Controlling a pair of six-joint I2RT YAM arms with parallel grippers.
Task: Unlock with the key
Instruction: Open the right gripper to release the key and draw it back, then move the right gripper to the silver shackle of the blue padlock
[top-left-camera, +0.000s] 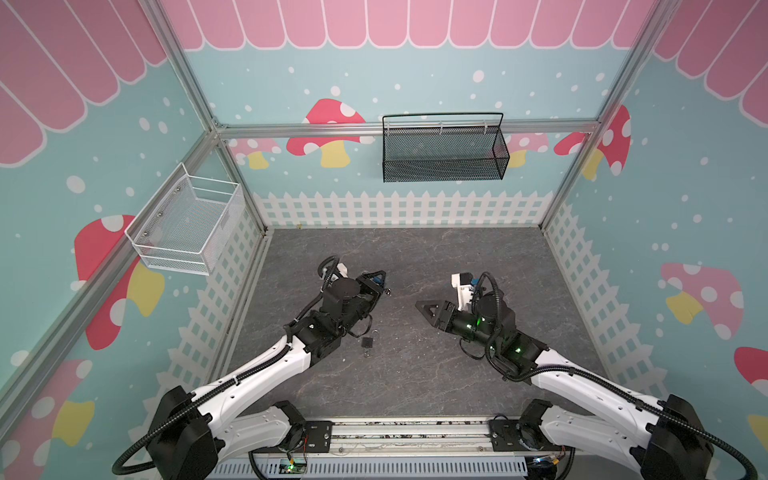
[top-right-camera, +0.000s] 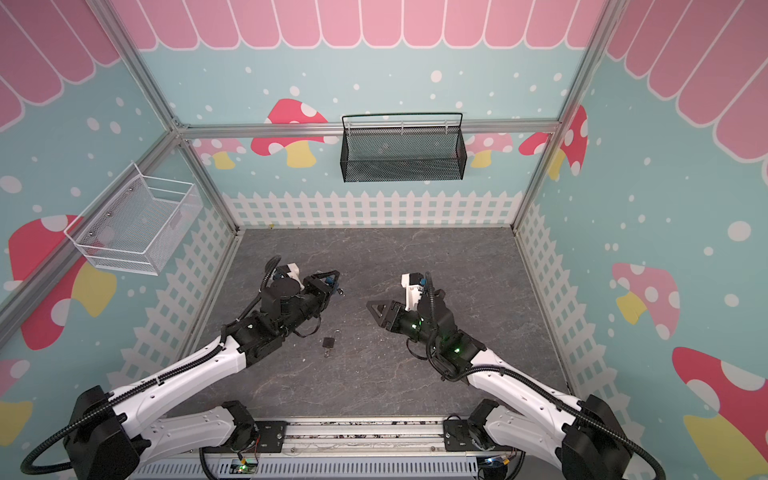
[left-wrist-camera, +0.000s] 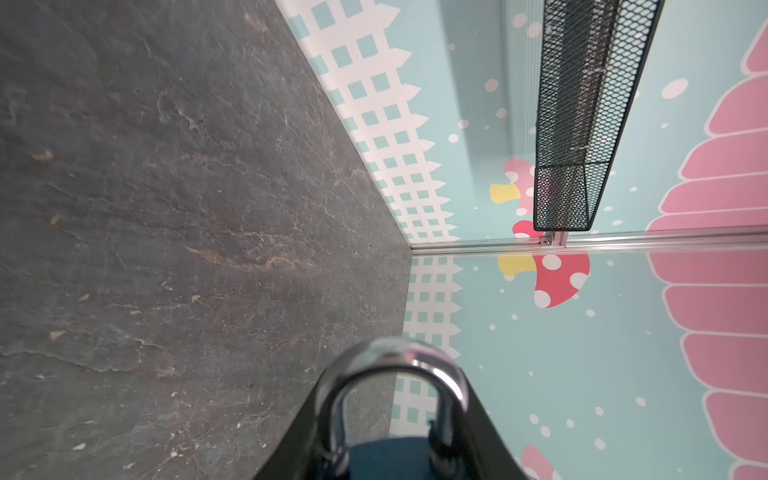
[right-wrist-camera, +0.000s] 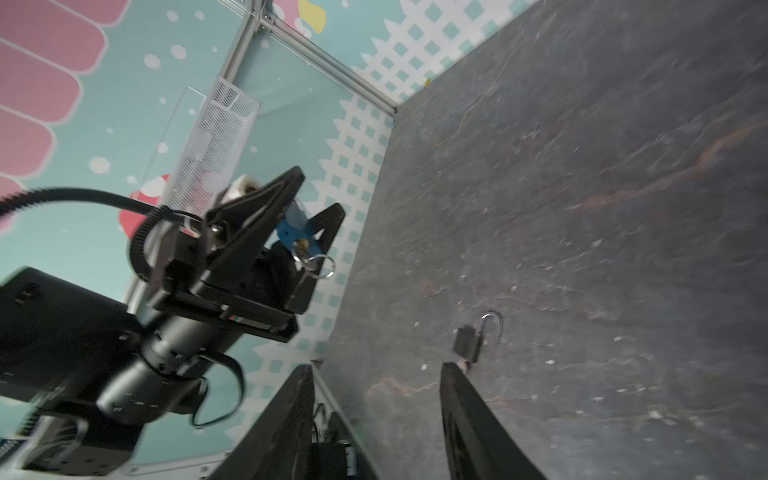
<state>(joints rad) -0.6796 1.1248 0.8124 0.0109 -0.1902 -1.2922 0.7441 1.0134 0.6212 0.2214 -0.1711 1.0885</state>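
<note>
Blue padlock (left-wrist-camera: 386, 461) cut off by the edge — shackle (left-wrist-camera: 399, 353) blurred.

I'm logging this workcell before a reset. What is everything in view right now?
blue padlock: one, blue with a silver shackle, clamped in the left gripper
key: one, silver with a ring, at the blue padlock's base, apparently in its keyhole
black padlock: one, black, shackle swung open, lying on the table near the left arm
black basket: one, black mesh, hung on the back wall
white basket: one, white mesh, hung on the left wall
table: one, grey stone pattern
left gripper: one, black, closed on the blue padlock
right gripper: one, black, jaws apart, empty
</note>
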